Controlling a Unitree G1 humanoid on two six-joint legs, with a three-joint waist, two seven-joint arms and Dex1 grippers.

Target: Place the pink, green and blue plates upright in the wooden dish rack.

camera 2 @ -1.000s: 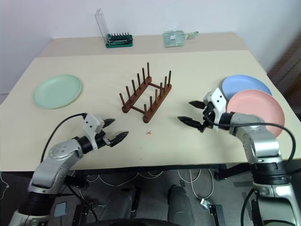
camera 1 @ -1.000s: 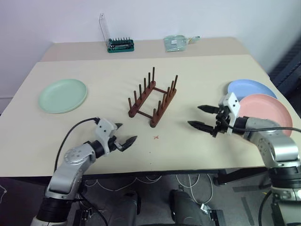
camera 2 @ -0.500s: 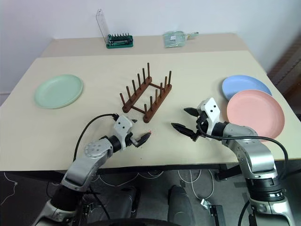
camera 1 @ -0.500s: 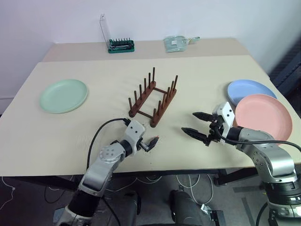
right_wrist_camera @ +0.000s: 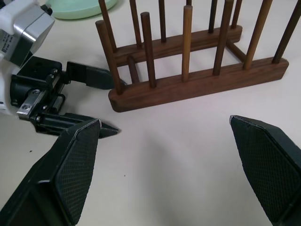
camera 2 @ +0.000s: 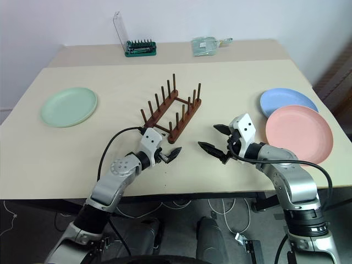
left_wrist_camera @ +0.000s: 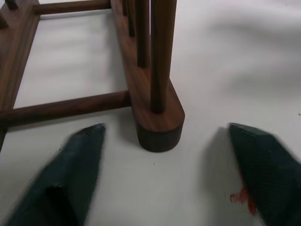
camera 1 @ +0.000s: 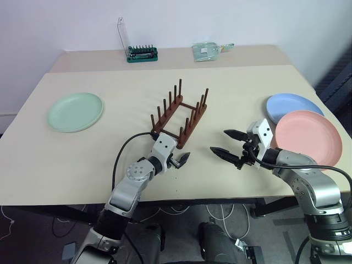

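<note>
Left gripper point(camera 1: 179, 159), jaws open and narrowing around rack point(camera 1: 180, 116) rail end, having swung in from table's left; likely steadying rack first. Right gripper point(camera 1: 225, 144) hanging wide open, empty. Three plates lying flat, unracked: green point(camera 1: 75, 111), blue point(camera 1: 293, 104), pink point(camera 1: 308, 136). One rack.

We see the wooden dish rack point(camera 1: 179, 116) as smooth, dark reddish wood with a soft sheen. The green plate point(camera 1: 75, 111), blue plate point(camera 1: 293, 104) and pink plate point(camera 1: 308, 136) look matt. The beige surface point(camera 1: 110, 148) is matt. The left pincer point(left_wrist_camera: 169, 174) has finely textured black fingers point(left_wrist_camera: 77, 160).
</note>
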